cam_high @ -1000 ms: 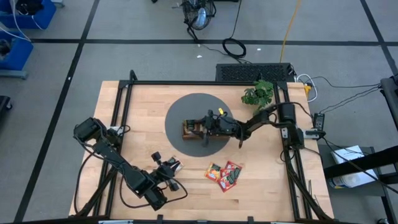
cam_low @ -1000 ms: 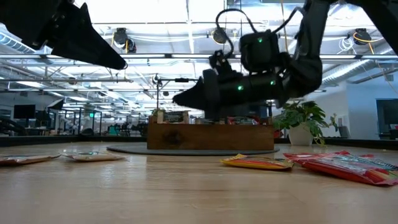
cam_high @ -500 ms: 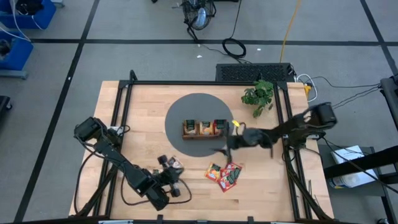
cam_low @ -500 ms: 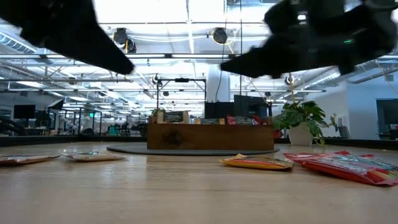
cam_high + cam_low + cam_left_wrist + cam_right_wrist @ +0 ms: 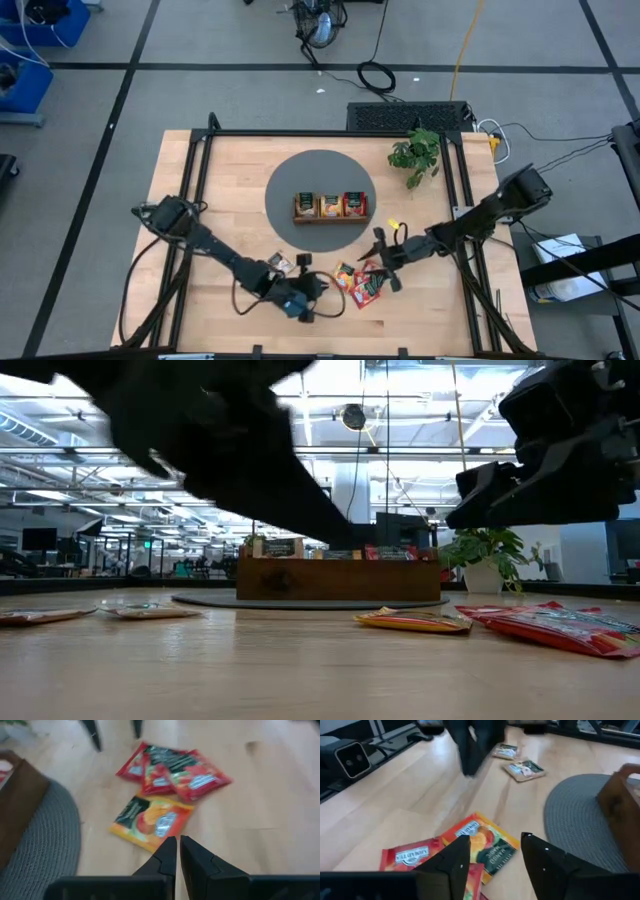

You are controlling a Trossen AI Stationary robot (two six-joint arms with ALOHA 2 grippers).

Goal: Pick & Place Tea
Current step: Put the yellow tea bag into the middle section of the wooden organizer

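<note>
An orange-yellow sachet (image 5: 345, 273) and red sachets (image 5: 371, 284) lie flat on the wood near the table's near edge. Two more sachets (image 5: 289, 263) lie to their left. My right gripper (image 5: 495, 845) hovers open just right of the orange-yellow sachet (image 5: 481, 842), with the red ones (image 5: 409, 857) beside it. My left gripper (image 5: 177, 849) is shut and points at the orange-yellow sachet (image 5: 150, 820) from the table's left, short of it. The wooden tray (image 5: 330, 206) holds green, orange-yellow and red sachets in its three compartments.
The tray stands on a round grey mat (image 5: 290, 180) at the table's middle. A potted plant (image 5: 415, 152) stands at the far right. The two grippers (image 5: 383, 260) face each other closely over the loose sachets. A black frame (image 5: 190, 170) borders the table's sides.
My right gripper has left the tray and swung toward the near edge, coming down beside the loose orange-yellow and red sachets. My left gripper has moved right along the near edge toward the same sachets. The tray's contents now show uncovered.
</note>
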